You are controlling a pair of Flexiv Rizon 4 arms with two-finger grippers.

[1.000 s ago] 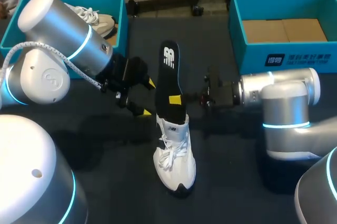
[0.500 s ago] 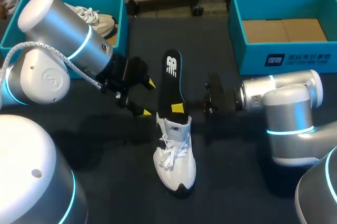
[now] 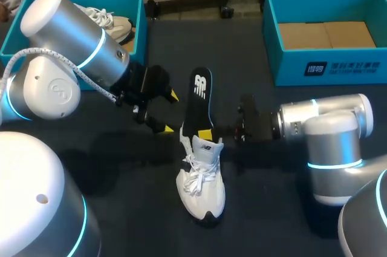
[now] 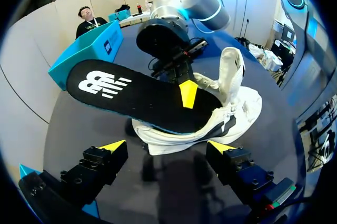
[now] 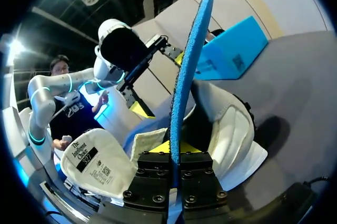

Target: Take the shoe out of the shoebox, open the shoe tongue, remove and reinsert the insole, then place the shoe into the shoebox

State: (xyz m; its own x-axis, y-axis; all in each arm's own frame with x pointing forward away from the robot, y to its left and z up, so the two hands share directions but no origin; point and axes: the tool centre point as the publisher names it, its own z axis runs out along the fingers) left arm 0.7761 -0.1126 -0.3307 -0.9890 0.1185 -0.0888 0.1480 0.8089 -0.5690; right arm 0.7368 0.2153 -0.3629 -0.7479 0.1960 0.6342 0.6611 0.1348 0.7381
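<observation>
Partly hidden insole (image 3: 201, 97) in shoe (image 3: 202, 187), right fingers (image 3: 205, 133) pinching

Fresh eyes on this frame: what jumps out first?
The black insole sticking half out of the white shoe mid-table, pinched by the right gripper. The left gripper hangs open and empty beside it. A second shoe sits in the teal box at far left.
</observation>
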